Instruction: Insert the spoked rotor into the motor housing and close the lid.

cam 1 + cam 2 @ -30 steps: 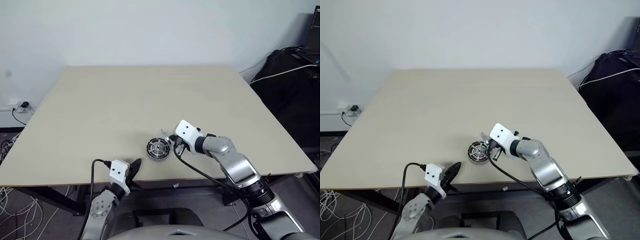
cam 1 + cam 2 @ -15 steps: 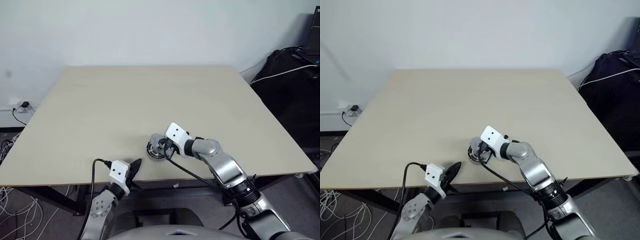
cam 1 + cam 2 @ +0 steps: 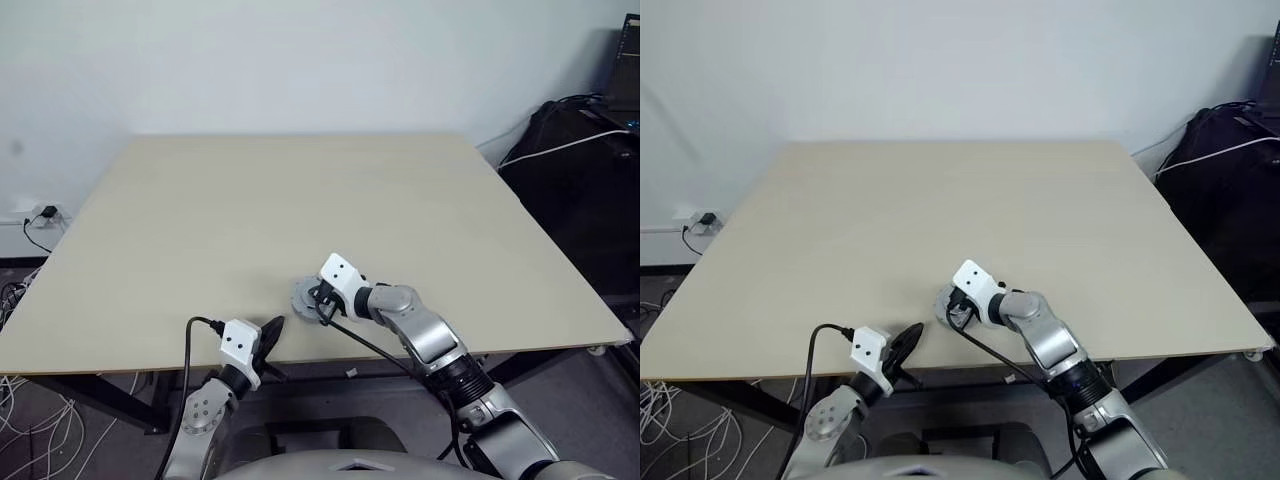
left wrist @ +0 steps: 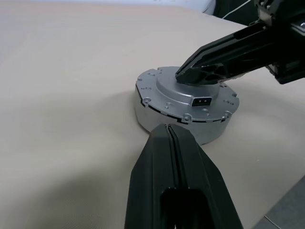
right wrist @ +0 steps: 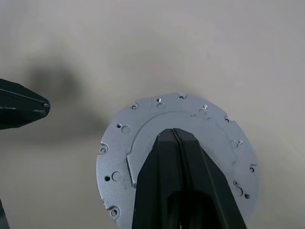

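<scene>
left wrist view: no readable writing on the lid (image 4: 186,98); right fingers (image 4: 190,76) pressed together on it, left fingers (image 4: 167,138) closed, empty.

Beige table (image 3: 250,200), lidded motor housing (image 4: 186,107) near front edge

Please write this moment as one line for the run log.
lid: on housing, smooth face up | right end effector: shut, tips on lid | left end effector: shut, beside lid, apart | table
</scene>
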`<state>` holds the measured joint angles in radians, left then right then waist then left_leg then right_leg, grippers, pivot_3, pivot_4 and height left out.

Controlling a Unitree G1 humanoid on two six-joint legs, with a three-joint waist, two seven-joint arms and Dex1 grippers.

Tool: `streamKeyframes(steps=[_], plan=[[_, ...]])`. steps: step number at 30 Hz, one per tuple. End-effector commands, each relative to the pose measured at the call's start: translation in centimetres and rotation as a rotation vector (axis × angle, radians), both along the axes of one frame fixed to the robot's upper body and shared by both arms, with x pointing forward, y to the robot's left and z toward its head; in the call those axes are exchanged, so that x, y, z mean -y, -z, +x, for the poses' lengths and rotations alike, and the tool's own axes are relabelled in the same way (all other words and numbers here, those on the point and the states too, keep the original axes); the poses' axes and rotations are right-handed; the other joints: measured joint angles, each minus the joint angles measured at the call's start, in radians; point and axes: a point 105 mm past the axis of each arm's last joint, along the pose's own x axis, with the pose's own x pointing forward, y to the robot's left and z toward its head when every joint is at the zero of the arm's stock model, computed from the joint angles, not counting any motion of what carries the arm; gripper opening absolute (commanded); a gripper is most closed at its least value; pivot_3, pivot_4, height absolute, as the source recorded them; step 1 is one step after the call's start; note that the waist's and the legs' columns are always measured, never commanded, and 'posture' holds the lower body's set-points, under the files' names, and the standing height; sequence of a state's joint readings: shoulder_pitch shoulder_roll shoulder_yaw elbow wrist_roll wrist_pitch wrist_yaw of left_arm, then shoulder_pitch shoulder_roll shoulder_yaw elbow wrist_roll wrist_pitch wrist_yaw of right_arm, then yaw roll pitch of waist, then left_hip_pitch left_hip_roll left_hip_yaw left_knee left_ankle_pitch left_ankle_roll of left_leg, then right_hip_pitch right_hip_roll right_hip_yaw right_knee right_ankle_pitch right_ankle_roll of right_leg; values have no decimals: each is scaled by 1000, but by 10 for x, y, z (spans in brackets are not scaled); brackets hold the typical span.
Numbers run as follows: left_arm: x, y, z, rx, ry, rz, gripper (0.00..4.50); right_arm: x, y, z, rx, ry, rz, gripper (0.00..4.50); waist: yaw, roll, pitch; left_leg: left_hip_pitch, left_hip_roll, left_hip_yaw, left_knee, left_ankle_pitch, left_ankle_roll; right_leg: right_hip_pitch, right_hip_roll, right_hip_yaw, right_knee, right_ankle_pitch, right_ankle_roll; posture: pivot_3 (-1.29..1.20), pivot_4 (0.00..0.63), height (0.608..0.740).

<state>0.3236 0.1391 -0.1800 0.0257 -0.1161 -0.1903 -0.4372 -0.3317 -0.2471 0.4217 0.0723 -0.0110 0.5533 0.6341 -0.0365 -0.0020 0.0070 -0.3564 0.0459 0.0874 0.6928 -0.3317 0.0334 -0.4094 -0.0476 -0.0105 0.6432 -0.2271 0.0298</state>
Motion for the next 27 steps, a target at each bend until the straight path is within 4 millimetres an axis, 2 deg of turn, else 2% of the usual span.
streamKeyframes(steps=[1,5,8,11,20,27], plan=[[5,-13,5,56,9,-9,0,-1,-7,-1,5,4,56,17,0,0,0,0,0,0,0,0,0,0,0,0,0,0,0,0,0,740],[4,-13,5,52,4,-12,0,-6,-40,-3,43,-36,196,17,1,1,1,-1,0,0,0,0,0,-2,0,0,0,0,0,0,0,740],[4,-13,5,48,5,-15,0,-4,-50,-3,79,-57,211,621,1,1,1,-2,0,0,0,0,0,-3,0,0,0,0,0,0,0,740],[5,-12,5,45,11,-19,0,-1,-48,-1,75,-69,204,1520,1,1,1,-2,0,0,0,0,0,-2,0,0,0,0,0,0,0,740],[5,-12,7,43,14,-20,0,1,-26,6,52,-105,145,4470,0,1,1,-2,0,0,0,0,0,-2,0,0,0,0,0,0,0,740],[2,-12,7,42,-10,-22,0,1,-20,9,27,-143,143,4470,1,1,1,-2,0,0,0,0,0,-2,0,0,0,0,0,0,0,740]])
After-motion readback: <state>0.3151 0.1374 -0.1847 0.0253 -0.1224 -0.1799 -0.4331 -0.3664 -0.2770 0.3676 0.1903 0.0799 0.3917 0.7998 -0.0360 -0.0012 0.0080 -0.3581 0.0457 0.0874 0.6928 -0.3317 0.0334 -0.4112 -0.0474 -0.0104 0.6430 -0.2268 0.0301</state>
